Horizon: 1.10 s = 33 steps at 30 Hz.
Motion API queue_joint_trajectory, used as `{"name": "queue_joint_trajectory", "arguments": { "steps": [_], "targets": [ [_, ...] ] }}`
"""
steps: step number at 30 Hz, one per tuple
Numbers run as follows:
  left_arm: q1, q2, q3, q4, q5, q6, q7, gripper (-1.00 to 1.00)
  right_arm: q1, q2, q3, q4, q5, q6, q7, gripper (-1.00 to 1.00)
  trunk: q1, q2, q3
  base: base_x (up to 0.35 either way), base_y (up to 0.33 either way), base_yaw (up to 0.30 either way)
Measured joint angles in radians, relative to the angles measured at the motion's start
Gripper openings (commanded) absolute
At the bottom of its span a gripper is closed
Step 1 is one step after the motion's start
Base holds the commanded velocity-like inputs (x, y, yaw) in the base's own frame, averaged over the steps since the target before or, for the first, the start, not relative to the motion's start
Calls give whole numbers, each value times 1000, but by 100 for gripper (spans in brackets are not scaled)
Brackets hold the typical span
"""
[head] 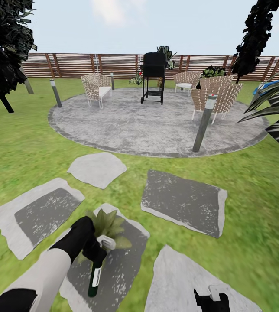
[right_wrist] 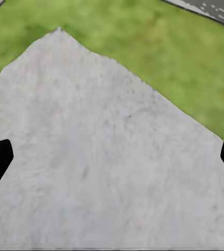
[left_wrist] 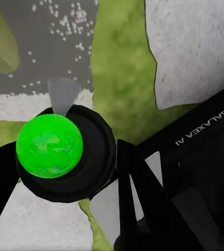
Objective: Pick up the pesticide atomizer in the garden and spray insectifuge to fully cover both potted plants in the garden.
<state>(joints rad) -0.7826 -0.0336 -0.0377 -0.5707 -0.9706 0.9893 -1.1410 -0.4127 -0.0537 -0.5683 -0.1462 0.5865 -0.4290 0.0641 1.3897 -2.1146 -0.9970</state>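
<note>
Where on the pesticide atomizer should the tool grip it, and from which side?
Probably around the narrow neck just below the black head, where the left tool grips the pesticide atomizer now. The dark green bottle hangs below over the stepping stone, beside the potted plant. Coming in from the side across the neck suits it, since the wider head should keep it from slipping through.

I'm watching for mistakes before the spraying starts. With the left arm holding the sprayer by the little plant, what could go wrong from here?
The left gripper holds the pesticide atomizer hanging bottle-down, its black head right at the potted plant; another nudge might knock the plant on its stepping stone. Pointed this way, the spray may miss the leaves. I can see just one such plant, so the second could go uncovered.
</note>
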Motion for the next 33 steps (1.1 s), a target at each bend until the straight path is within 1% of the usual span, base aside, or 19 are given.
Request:
{"name": "queue_joint_trajectory", "arguments": {
  "steps": [5,8,16,19,24,26,27,28,29,32,33],
  "targets": [
    [-4,2,-3,-5,0,-1,0,-100,0,0,0,0,0,0,0,100,0,0,0,-286,145,0],
    [-10,3,-4,-6,-2,-2,-1,-100,1,0,0,0,0,0,0,100,0,0,0,-113,266,0],
    [-29,5,-10,-5,-11,-5,-9,-100,0,0,0,0,1,0,0,100,0,0,0,60,291,0],
    [-39,4,-13,-5,-12,-5,-10,-100,1,0,0,0,0,0,0,100,0,0,0,25,71,0],
    [-78,-2,-18,6,-8,-5,-11,-100,0,0,0,0,0,0,0,100,0,0,0,4,11,0],
    [-82,-1,-49,9,-7,-6,-14,-100,0,0,0,0,0,0,0,100,0,0,0,0,1,0],
    [-82,1,-71,9,-7,-6,-19,-100,0,0,0,0,0,0,0,100,0,0,0,0,0,0],
    [-82,4,-105,11,-5,-5,-39,-100,0,0,0,0,0,0,0,100,0,0,0,0,0,0],
    [-81,7,-125,11,-5,-6,-58,-100,0,0,0,0,0,0,0,100,0,0,0,0,0,0],
    [-76,23,-169,11,-8,-9,-119,-100,0,0,0,0,0,0,0,100,0,0,0,0,0,0],
    [-75,27,-175,11,-9,-10,-128,-100,0,0,0,0,0,0,0,100,0,0,0,0,0,0]
  ]
}}
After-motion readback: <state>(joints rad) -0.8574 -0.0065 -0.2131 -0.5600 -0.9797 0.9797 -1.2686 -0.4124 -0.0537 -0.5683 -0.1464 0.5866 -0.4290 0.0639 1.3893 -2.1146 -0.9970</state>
